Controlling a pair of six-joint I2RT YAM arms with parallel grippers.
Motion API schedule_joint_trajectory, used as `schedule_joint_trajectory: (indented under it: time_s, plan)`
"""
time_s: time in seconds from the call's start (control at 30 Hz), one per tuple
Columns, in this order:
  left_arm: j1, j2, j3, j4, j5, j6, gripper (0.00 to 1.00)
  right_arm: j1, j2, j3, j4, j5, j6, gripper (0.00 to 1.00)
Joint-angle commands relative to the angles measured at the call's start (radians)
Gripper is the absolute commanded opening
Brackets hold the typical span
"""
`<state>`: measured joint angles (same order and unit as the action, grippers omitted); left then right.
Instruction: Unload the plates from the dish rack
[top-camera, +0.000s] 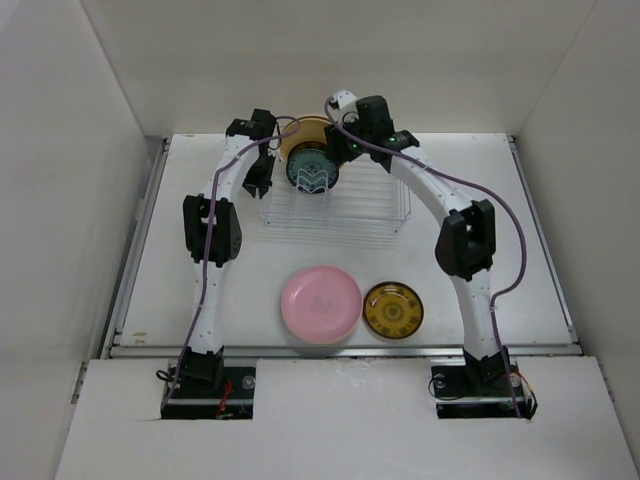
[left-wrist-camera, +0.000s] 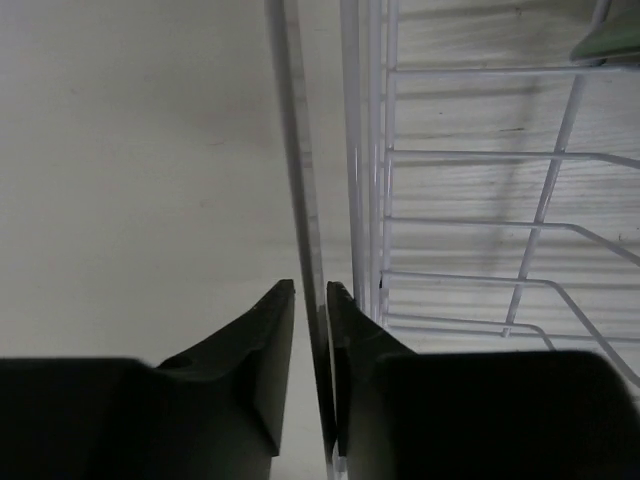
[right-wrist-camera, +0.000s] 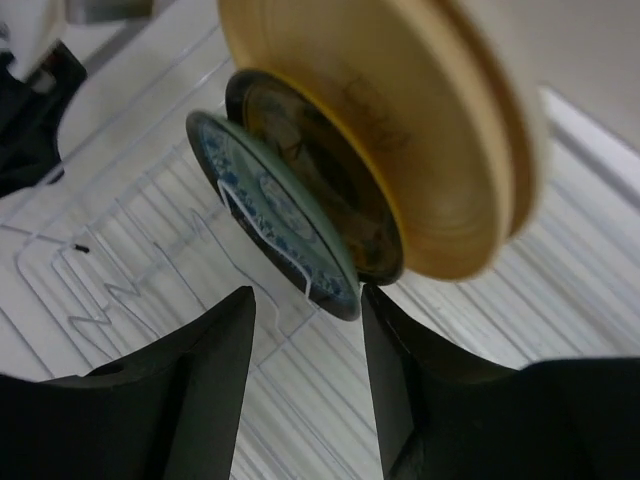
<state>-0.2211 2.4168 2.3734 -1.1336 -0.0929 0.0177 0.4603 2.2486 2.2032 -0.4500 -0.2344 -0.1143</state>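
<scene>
**A:** Start at the left. What is that arm doing?

**B:** The left gripper (left-wrist-camera: 311, 296) has its jaws drawn to a slit over the side wire of the dish rack (left-wrist-camera: 470, 230). It looks pinched on that wire, bracing the rack, though I can't confirm contact.

**A:** And the plates left inside?

**B:** There are four, packed in the rack's far left corner and standing on edge. The teal plate (right-wrist-camera: 270, 215) is in front, a dark plate (right-wrist-camera: 320, 165) is right behind it, and two larger tan plates are farthest back. They lean back together. From above, their rims run left to right and their faces tip up toward the arm bases.

**A:** Which arm is nearer?

**B:** The right one. The right gripper (right-wrist-camera: 305, 296) is about half open and holds nothing. It hangs over the stack, and the teal plate's edge sits just inside the gap, close to the right finger (right-wrist-camera: 400, 380). I think the next move depends on this: the fingers have to straddle that thin rim across its thickness, one in front and one slipping between teal and dark. That gap looks tight.

**A:** What's already out?

**B:** A pink plate (top-camera: 320, 303) lies flat on the table (top-camera: 500, 200) in front of the rack. An amber plate (top-camera: 392, 309) lies just to its right.
</scene>
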Motion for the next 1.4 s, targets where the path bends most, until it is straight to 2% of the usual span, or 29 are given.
schedule_joint_trajectory:
  time_s: [0.0,0.13,0.27,0.33,0.4,0.43,0.47,0.57,0.63,0.67,0.77,0.9,1.07,1.37]
  plan:
    - [0.005,-0.076,-0.023,-0.003,0.034,0.013,0.14,0.011,0.034,0.073,0.017,-0.109,-0.031,0.52]
    - [0.005,-0.076,-0.054,-0.026,0.035,0.013,0.01,0.021,0.080,0.082,0.049,-0.120,-0.031,0.49]
    - [0.005,-0.076,-0.068,-0.037,0.045,0.022,0.00,0.031,0.132,0.082,0.076,-0.056,-0.019,0.45]
    - [0.005,-0.076,-0.086,-0.046,0.045,0.022,0.00,0.031,0.147,0.082,0.085,-0.043,-0.009,0.40]
    - [0.005,-0.076,-0.086,-0.046,0.045,0.022,0.00,0.031,0.160,0.092,0.085,-0.043,-0.008,0.32]
    - [0.005,-0.076,-0.086,-0.058,0.045,0.022,0.00,0.031,0.160,0.092,0.085,-0.043,0.001,0.15]
    - [0.005,-0.076,-0.086,-0.058,0.045,0.022,0.00,0.031,0.160,0.092,0.085,-0.052,0.001,0.10]
    - [0.005,-0.085,-0.086,-0.068,0.067,0.002,0.00,0.040,0.149,0.079,0.085,-0.052,0.001,0.04]
    - [0.005,-0.085,-0.086,-0.068,0.067,-0.007,0.00,0.040,0.114,0.069,0.070,-0.063,0.001,0.15]
    - [0.005,-0.085,-0.086,-0.068,0.067,-0.007,0.00,0.040,0.096,0.060,0.054,-0.063,0.001,0.34]
    - [0.005,-0.085,-0.086,-0.068,0.067,-0.018,0.00,0.040,0.004,-0.023,0.074,-0.066,-0.012,0.51]
    - [0.005,-0.085,-0.086,-0.068,0.067,-0.018,0.00,0.040,-0.043,-0.077,0.126,-0.016,-0.021,0.56]
    - [0.005,-0.076,-0.086,-0.068,0.067,-0.027,0.00,0.040,0.045,0.042,0.050,0.004,0.002,0.58]
    - [0.005,-0.067,-0.095,-0.077,0.067,-0.027,0.00,0.040,0.124,0.067,0.097,0.089,0.027,0.59]
